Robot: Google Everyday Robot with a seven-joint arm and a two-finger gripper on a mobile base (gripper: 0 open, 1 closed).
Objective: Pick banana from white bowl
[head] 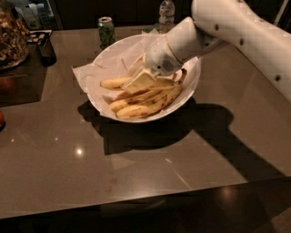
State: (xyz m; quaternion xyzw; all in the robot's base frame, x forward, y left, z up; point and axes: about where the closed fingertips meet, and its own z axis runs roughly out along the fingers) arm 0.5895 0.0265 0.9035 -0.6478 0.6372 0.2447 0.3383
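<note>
The white bowl (188, 93), lined with crinkled white paper, stands at the table's back middle and holds several yellow bananas. The banana (148, 108), long, nearly straight and brown-flecked, lies along the bowl's front side. A shorter banana (113, 83) lies at the left, and others are stacked between them. My gripper (140, 78) reaches down from the upper right into the bowl's middle, gripping the banana at the back left of the pile and starting to lift it. The white wrist (177, 45) hides the bowl's back right part.
A green soda can (106, 28) and a water bottle (167, 10) stand behind the bowl. A dark cup (45, 51) and a container of snacks (11, 38) sit at the far left. The table's front edge (136, 200) runs below.
</note>
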